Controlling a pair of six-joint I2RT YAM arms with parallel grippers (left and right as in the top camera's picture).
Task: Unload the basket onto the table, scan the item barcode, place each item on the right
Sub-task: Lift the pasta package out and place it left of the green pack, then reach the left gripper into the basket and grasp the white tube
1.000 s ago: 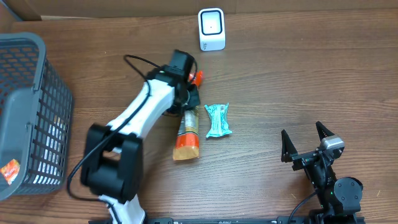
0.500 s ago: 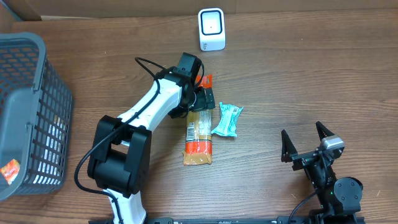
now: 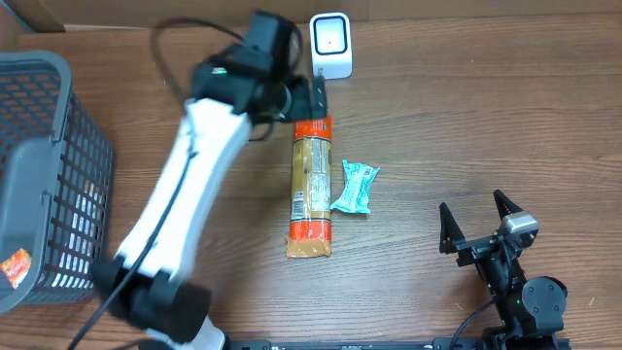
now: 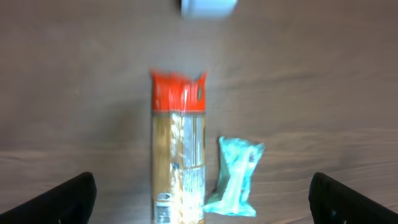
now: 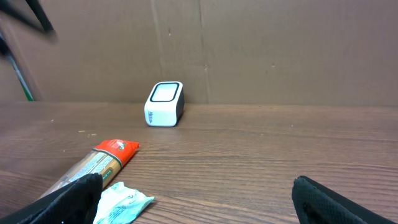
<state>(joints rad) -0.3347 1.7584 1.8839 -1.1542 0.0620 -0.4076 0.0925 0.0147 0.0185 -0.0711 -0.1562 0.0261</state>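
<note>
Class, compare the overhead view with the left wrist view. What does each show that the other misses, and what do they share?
Overhead only: the grey basket at the left edge with a small orange item inside it, the white left arm, and the open right gripper near the bottom right.

Left wrist only: no new object, just a closer, blurred look down from the left gripper, with its open fingertips in the bottom corners.

Both: the long orange-ended packet, the teal packet beside it, the white scanner (only its edge in the wrist view) and the wooden table.
</note>
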